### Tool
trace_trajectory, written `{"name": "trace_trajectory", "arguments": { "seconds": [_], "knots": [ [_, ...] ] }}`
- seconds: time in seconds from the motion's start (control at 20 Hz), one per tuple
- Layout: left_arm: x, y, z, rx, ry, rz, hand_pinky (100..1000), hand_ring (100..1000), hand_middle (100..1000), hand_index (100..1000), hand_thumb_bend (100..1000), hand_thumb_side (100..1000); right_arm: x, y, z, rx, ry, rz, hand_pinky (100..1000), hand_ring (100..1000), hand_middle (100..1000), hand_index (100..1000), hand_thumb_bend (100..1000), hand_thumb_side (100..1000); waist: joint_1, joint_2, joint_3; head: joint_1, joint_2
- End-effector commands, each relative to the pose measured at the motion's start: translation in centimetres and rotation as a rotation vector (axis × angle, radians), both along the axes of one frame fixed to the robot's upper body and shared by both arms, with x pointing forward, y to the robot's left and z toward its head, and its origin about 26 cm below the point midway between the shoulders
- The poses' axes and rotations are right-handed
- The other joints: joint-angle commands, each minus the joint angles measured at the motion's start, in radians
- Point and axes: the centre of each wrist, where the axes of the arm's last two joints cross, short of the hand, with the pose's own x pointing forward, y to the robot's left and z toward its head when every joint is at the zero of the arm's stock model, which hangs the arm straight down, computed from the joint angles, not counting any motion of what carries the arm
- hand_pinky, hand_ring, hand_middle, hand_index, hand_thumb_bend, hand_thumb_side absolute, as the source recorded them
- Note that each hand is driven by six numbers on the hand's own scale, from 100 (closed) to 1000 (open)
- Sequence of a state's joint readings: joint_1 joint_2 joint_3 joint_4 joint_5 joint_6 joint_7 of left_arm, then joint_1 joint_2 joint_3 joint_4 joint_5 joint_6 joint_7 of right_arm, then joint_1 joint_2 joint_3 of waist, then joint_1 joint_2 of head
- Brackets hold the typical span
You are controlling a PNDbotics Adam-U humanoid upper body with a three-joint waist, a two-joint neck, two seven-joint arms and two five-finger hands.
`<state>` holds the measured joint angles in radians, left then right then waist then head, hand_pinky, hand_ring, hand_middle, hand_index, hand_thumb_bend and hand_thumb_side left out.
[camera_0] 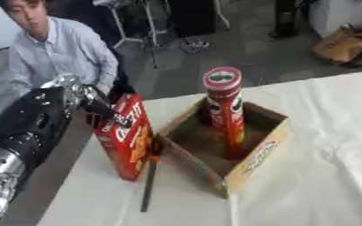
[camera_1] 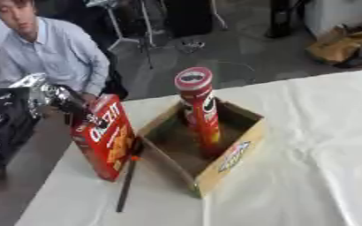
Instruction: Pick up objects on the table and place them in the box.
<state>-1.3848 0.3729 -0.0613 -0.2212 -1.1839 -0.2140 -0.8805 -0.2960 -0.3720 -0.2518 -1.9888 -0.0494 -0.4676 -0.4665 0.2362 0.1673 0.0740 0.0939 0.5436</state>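
In the left eye view, my left hand (camera_0: 99,108) comes in from the left with its dark fingers curled onto the upper edge of the red cracker box (camera_0: 126,137). That box stands upright on the white table (camera_0: 315,176), its long axis vertical, just left of the open cardboard box (camera_0: 254,154). A red chip can (camera_0: 226,110) already stands inside. A dark stick-like tool (camera_0: 149,181) lies on the cloth beside them.

In the right eye view, the cracker box tilts slightly, its top toward the hand. The cardboard box lies to my hand's right, so I judge a lift and rightward carry comes next. My right hand shows nowhere.
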Motion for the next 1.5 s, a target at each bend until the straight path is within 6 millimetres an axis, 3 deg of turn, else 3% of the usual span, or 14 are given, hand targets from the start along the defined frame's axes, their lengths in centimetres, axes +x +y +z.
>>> {"name": "trace_trajectory", "arguments": {
  "seconds": [0.05,0.2,0.4,1.5],
  "knots": [
    [0.1,0.3,1.4,0.001,-0.003,-0.016,791,702,538,577,100,853,-0.1,0.1,0.7,-0.006,-0.026,0.002,883,884,626,622,100,1000,-0.010,-0.018,0.002,0.004,0.007],
    [0.0,0.2,1.6,-0.011,-0.012,-0.012,776,673,502,545,100,751,-0.1,0.1,0.7,-0.005,-0.027,0.002,883,884,626,620,100,1000,-0.010,-0.018,0.005,0.004,0.006],
    [0.0,0.2,2.0,-0.029,-0.030,-0.012,764,650,477,520,100,708,-0.1,0.1,0.8,-0.006,-0.029,0.003,883,884,626,619,100,1000,-0.010,-0.020,0.005,0.002,0.003],
    [-0.1,1.1,3.6,-0.072,-0.064,0.068,735,609,453,499,100,661,-0.1,0.1,0.7,-0.008,-0.030,-0.002,884,884,627,619,100,1000,-0.010,-0.023,-0.002,0.010,0.009]
  ]
}}
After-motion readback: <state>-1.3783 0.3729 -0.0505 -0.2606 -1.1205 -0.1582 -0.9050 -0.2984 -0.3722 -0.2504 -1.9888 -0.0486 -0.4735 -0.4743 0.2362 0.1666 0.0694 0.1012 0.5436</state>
